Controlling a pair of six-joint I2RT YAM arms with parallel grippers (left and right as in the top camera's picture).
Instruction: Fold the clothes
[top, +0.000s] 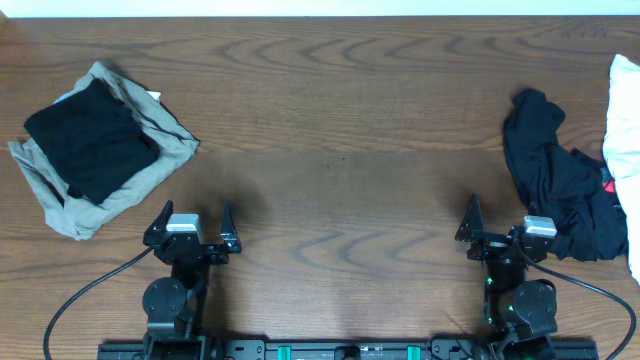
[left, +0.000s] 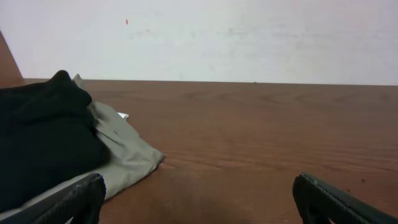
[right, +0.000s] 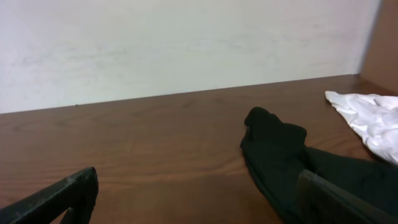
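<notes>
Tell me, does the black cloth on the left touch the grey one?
Touching. Overhead shows the black cloth lying on top of the grey cloth.

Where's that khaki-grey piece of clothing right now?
In the overhead view the khaki-grey garment lies folded on the robot's left, just beyond the open left tool, with a black garment lying on top of it.

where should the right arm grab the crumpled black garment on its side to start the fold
Probably the raised lobe at the far end of the black garment: it stands clear of the heap, beside bare table. Bring the right end effector, jaws open, in from the table's middle.
</notes>
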